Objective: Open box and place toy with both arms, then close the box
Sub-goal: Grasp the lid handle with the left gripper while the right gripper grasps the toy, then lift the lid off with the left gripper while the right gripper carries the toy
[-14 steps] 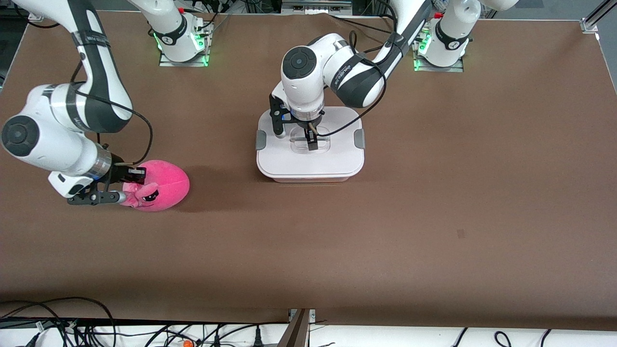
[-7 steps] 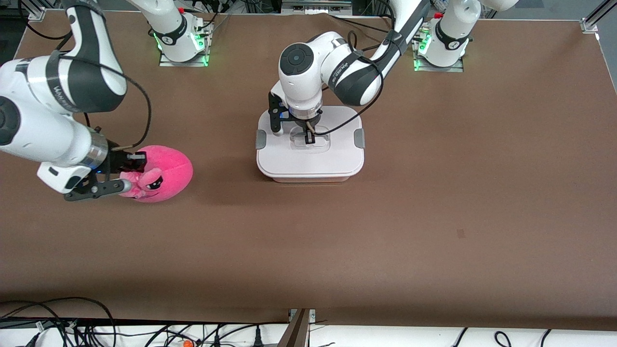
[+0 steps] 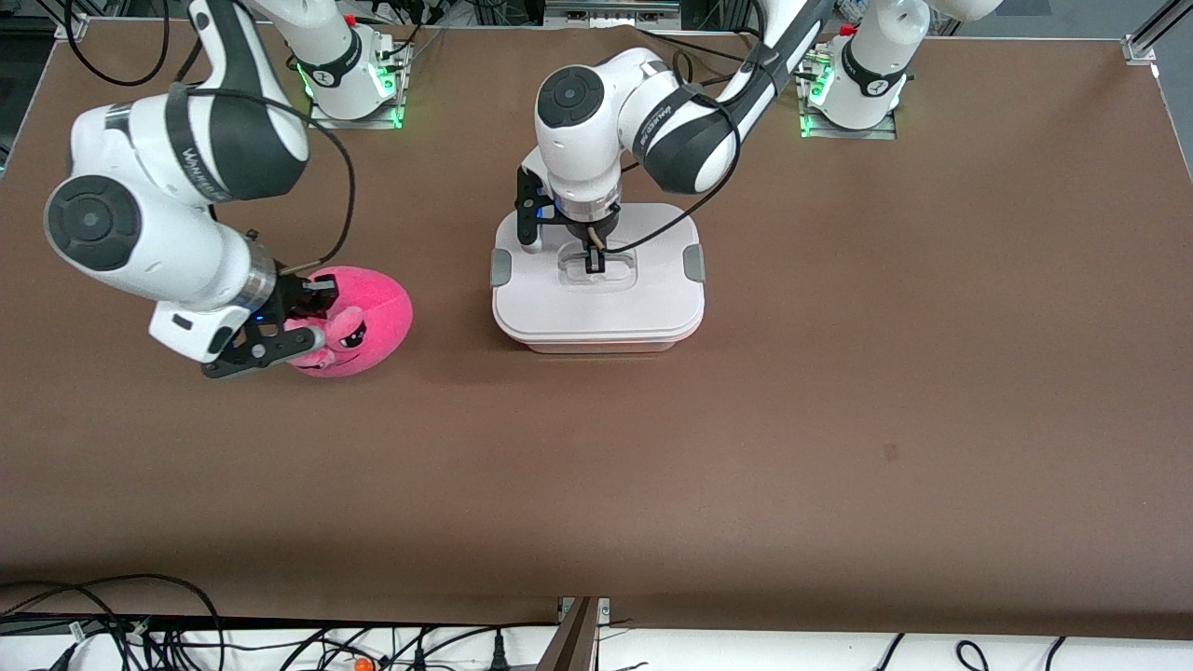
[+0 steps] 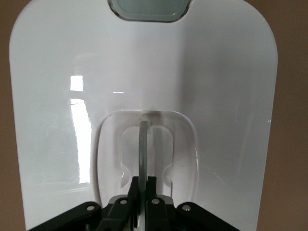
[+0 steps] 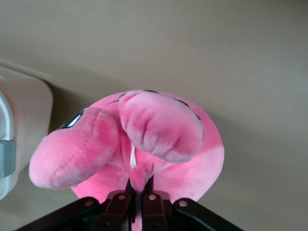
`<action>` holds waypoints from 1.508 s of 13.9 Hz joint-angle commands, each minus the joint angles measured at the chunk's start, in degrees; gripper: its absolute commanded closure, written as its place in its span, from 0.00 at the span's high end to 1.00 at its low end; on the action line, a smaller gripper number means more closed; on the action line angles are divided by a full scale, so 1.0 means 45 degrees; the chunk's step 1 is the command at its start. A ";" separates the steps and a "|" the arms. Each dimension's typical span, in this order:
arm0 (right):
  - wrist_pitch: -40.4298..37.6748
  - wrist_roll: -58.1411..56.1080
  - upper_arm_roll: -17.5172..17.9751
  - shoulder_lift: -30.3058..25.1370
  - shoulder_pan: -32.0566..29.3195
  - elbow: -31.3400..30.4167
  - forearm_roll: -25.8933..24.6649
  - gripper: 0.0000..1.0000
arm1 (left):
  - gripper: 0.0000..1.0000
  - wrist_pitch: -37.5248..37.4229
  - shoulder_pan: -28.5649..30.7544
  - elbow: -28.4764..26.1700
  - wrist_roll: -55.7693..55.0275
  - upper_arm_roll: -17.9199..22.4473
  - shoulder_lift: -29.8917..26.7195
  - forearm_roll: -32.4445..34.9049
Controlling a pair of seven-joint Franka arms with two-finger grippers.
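The box (image 3: pixel 596 308), a translucent tub with a white lid and grey side clips, stands mid-table. My left gripper (image 3: pixel 593 261) is shut on the clear handle (image 4: pixel 144 144) in the lid's recessed centre (image 4: pixel 144 62), and the lid's edge nearer the camera stands slightly raised off the tub. The pink plush toy (image 3: pixel 365 319) hangs above the table toward the right arm's end, beside the box. My right gripper (image 3: pixel 315 326) is shut on a fold of the toy (image 5: pixel 144 144) and holds it up. The box's corner (image 5: pixel 21 125) shows in the right wrist view.
The brown table top (image 3: pixel 839 373) stretches around the box. The arm bases (image 3: pixel 349 84) stand along the table's edge farthest from the camera. Cables (image 3: pixel 140 634) lie off the table's near edge.
My right gripper has lifted the toy and carried it toward the box. My left gripper has risen a little with the handle, and the lid's near edge has come up.
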 commanded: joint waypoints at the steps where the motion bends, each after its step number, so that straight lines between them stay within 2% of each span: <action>1: -0.0416 -0.0774 -0.0038 0.0008 0.1014 0.0404 -0.0216 0.00 | 0.00 -0.1369 0.0088 0.0211 0.0208 0.0117 -0.0726 0.0196; 4: -0.0553 -0.1168 -0.0038 -0.0012 0.2459 0.0967 -0.0430 0.00 | 0.00 -0.2699 0.1120 0.0211 0.1276 0.0137 -0.1586 0.0176; 6: -0.0825 -0.1382 -0.0038 0.0008 0.3473 0.1380 -0.1093 0.00 | 0.00 -0.3402 0.2193 0.0231 0.2332 0.0099 -0.2075 0.0040; 9: -0.0671 -0.1383 -0.0038 0.0279 0.4978 0.1653 -0.1232 0.00 | 0.00 -0.4768 0.3892 0.0386 0.3408 0.0079 -0.2700 0.0040; 11: -0.0651 -0.1403 -0.0038 0.1000 0.5916 0.2354 -0.1271 0.00 | 0.00 -0.5687 0.5064 0.0834 0.5062 0.0137 -0.2741 0.0079; 14: -0.0631 -0.1676 -0.0057 0.2211 0.7304 0.3313 -0.2245 0.00 | 0.00 -0.5964 0.6957 0.1032 0.7778 0.0196 -0.2721 0.0254; 18: -0.0379 -0.2534 -0.0057 0.2994 0.7483 0.3295 -0.2891 0.00 | 0.00 -0.6355 0.9010 0.1012 1.0045 0.0215 -0.2663 0.0293; 21: -0.0066 -0.2594 -0.0057 0.3793 0.7717 0.3295 -0.3281 0.00 | 0.00 -0.6355 1.0047 0.0876 1.1027 0.0216 -0.2604 0.0313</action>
